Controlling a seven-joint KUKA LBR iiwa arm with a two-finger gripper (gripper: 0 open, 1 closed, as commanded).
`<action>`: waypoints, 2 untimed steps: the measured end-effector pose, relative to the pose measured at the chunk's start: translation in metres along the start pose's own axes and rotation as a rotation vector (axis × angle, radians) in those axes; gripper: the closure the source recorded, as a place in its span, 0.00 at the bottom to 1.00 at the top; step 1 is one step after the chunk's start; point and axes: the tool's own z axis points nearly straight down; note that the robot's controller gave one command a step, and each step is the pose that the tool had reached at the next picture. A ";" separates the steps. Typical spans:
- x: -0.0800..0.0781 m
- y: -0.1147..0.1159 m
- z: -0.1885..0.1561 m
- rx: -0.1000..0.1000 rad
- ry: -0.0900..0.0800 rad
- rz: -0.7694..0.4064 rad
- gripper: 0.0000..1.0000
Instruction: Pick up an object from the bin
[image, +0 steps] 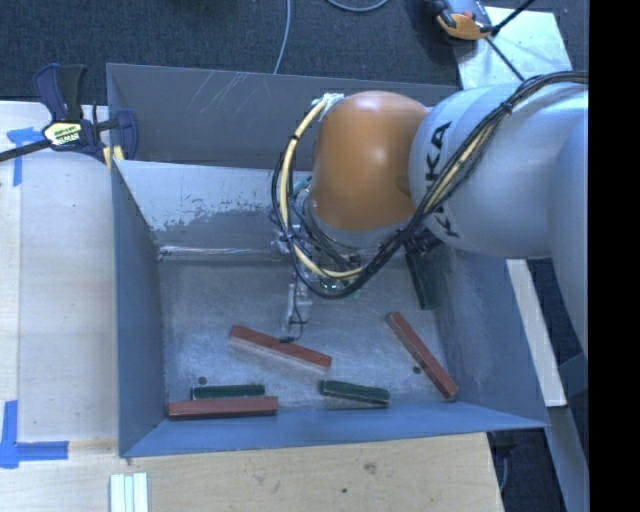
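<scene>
As my arm (510, 170) reaches in from the right over the grey metal bin (135, 300), my tool (295, 322) hangs low over the middle of the floor, its tip right at the upper edge of a reddish-brown flat stick (270, 347). Whether it touches the stick I cannot tell. Nor can I tell from this angle whether my tool is spread or pressed together.

That stick lies slanted across the centre of the bin, its left end farther from the front wall and its right end nearer to it. Above it, the orange cover (365, 160) on my wrist bulges over the back half of the bin, with yellow and black cables (290, 170) looping round its left side and down toward the tool.

Five more pieces lie apart from the tool. At front left, a dark green stick (228, 392) lies just beside a second reddish-brown stick (222, 407) — the two run parallel along the front wall. To their right sits a shorter dark green piece (354, 393), near the lower end of the central stick. A third reddish-brown stick (422, 354) lies slanted by the right wall, and another dark green piece lies partly under my arm.
</scene>
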 end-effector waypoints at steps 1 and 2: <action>-0.001 0.000 -0.001 0.000 -0.001 0.001 0.00; 0.034 -0.004 0.061 0.000 -0.005 -0.050 0.00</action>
